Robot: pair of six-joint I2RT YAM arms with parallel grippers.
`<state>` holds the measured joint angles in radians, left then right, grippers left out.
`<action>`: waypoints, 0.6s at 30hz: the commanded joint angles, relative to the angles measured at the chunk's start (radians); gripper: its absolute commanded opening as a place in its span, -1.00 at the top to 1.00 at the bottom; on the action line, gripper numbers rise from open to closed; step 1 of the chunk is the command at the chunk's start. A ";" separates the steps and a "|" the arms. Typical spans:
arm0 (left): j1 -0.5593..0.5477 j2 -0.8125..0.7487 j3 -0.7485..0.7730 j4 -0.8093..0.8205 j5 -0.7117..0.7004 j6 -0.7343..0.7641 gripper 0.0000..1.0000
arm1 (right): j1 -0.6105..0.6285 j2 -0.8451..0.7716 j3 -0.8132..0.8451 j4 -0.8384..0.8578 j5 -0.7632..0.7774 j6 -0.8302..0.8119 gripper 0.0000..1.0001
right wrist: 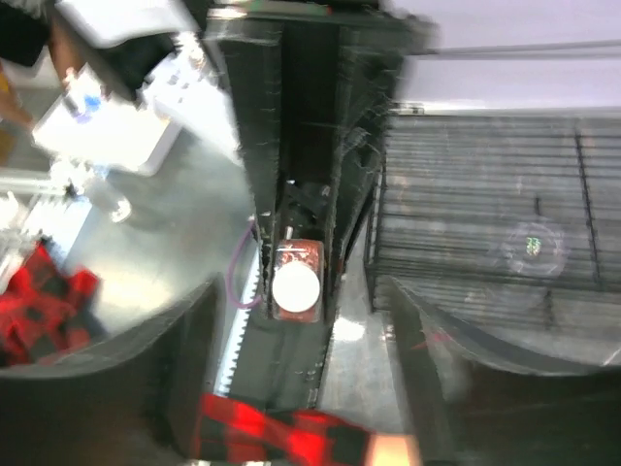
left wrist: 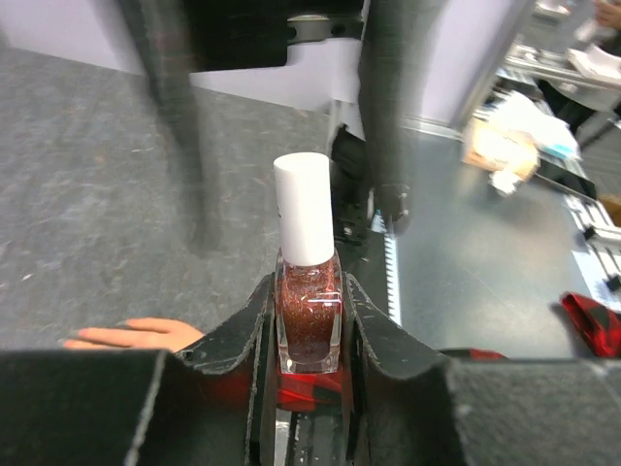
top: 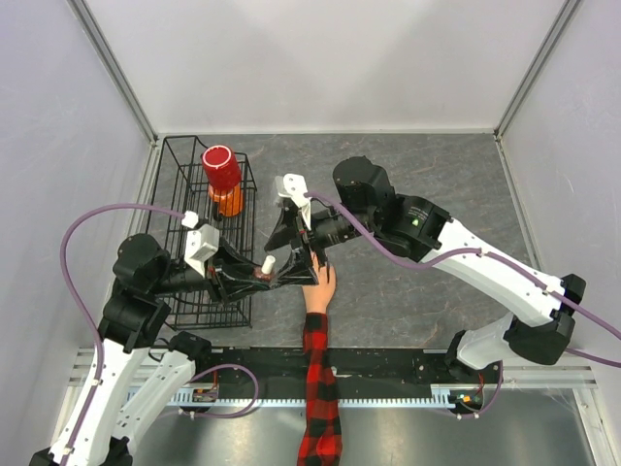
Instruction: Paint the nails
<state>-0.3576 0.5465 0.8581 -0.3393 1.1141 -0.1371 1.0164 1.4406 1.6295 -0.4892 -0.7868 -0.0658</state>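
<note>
Left wrist view: the nails (left wrist: 80, 340) tip the mannequin (left wrist: 146, 335) fingers lying on the tabletop (left wrist: 78, 194), low and left of the polish bottle (left wrist: 309, 311). The left hand (left wrist: 309, 291) is clamped on that bottle. The right hand (top: 310, 264) hangs above, its fingers apart on either side of the cap.

Cup (top: 221, 167) in wire basket (top: 184, 186), bottle (top: 267, 263) between basket and mannequin hand (top: 320, 291)

We see a white-capped glass bottle of red-brown glitter polish (left wrist: 309, 320); beside it, a peach plastic mannequin hand (top: 319, 291) in a red-and-black plaid fabric sleeve (top: 319, 388).
</note>
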 commanded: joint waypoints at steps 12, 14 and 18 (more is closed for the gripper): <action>0.000 -0.023 0.030 0.005 -0.393 0.119 0.96 | -0.009 0.040 0.161 -0.066 0.471 0.478 -0.77; 0.000 -0.028 0.025 0.006 -0.410 0.120 0.96 | -0.009 0.056 0.177 -0.074 0.478 0.494 -0.67; 0.000 -0.028 0.019 0.008 -0.410 0.120 0.96 | -0.007 0.073 0.193 -0.074 0.492 0.505 -0.42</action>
<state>-0.3576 0.5262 0.8665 -0.3649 0.7376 -0.0612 1.0084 1.4895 1.7775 -0.5507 -0.3367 0.3714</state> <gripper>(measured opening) 0.307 0.766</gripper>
